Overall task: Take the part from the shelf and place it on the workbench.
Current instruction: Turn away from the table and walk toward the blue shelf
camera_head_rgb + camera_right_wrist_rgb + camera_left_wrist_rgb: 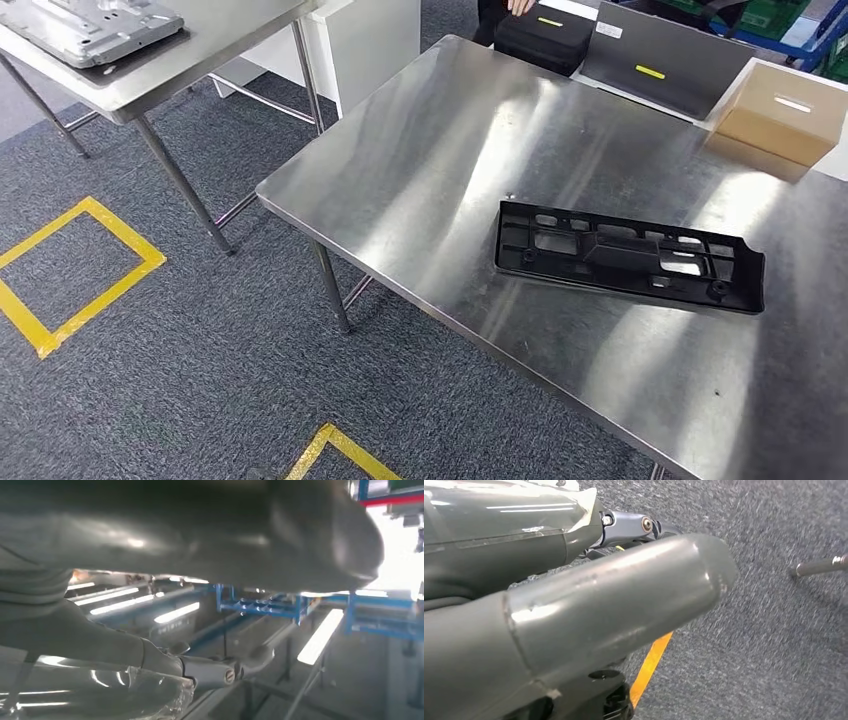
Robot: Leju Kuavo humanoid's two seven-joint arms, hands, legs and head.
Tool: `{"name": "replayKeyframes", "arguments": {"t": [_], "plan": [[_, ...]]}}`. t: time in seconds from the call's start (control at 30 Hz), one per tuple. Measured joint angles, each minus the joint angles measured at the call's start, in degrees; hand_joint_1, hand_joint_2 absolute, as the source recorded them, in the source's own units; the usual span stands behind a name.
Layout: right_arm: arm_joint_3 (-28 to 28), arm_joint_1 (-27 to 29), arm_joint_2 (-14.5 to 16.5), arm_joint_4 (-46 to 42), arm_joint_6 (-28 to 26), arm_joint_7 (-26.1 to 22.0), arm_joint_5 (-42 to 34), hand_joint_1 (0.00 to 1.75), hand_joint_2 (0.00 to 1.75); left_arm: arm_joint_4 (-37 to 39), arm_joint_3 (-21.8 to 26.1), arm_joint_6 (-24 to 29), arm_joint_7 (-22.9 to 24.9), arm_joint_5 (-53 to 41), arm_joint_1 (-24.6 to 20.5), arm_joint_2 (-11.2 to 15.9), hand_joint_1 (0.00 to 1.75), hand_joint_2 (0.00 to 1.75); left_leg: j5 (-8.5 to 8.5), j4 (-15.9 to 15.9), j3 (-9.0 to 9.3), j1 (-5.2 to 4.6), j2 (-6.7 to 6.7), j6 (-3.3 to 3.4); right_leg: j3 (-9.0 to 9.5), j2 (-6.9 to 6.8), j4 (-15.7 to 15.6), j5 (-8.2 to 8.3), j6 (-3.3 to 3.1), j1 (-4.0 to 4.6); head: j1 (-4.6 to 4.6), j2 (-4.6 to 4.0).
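Head view, black part (628, 257) flat on steel workbench (430, 170), untouched

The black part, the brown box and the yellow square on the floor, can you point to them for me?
black part (628, 257), head view, on its raised middle section.
brown box (778, 112), head view, on its top face.
yellow square (60, 275), head view, on its tape line nearest the camera.
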Motion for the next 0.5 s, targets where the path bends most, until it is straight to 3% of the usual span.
{"name": "replayKeyframes", "arguments": {"t": [0.13, 0.3, 0.4, 0.5], "plan": [[-16.1, 8.0, 4.9, -13.0, 5.2, -5.4, 0.9, 0.0, 0.0, 0.0, 0.7, 0.3, 0.1, 0.0, -0.1, 0.1, 0.0, 0.0, -0.28, 0.0, 0.3, 0.11, 0.71, -0.32, -0.43, 0.7, 0.0, -0.12, -0.17, -0.16, -0.04, 0.0], [-37.1, 10.7, 14.2, -27.2, 16.3, -19.4, -2.7, 0.0, 0.0, 0.0, 1.7, 0.8, 0.1, 0.0, -0.5, -0.1, 0.0, 0.0, -0.55, 0.0, 0.7, 0.1, 1.25, -0.41, -0.52, 1.17, 0.0, -0.26, -0.36, -0.21, -0.05, 0.0], [-46.5, 14.3, 21.6, -35.1, 13.9, -17.3, -6.9, 0.0, 0.0, 0.0, 1.9, 0.6, 0.1, -0.1, -0.6, -0.1, 0.0, 0.0, -0.62, -0.1, 0.77, 0.19, 1.35, -0.48, -0.25, 1.3, 0.0, -0.32, -0.43, -0.11, -0.02, 0.0], [-51.2, 16.1, 30.1, -40.5, 9.5, -17.2, -8.4, 0.0, 0.0, 0.0, 2.0, 0.4, 0.2, -0.3, -1.0, 0.0, 0.0, 0.0, -0.72, -0.1, 0.87, 0.25, 1.81, -0.59, 0.09, 1.82, 0.0, -0.3, -0.47, -0.05, -0.06, 0.0]]}}
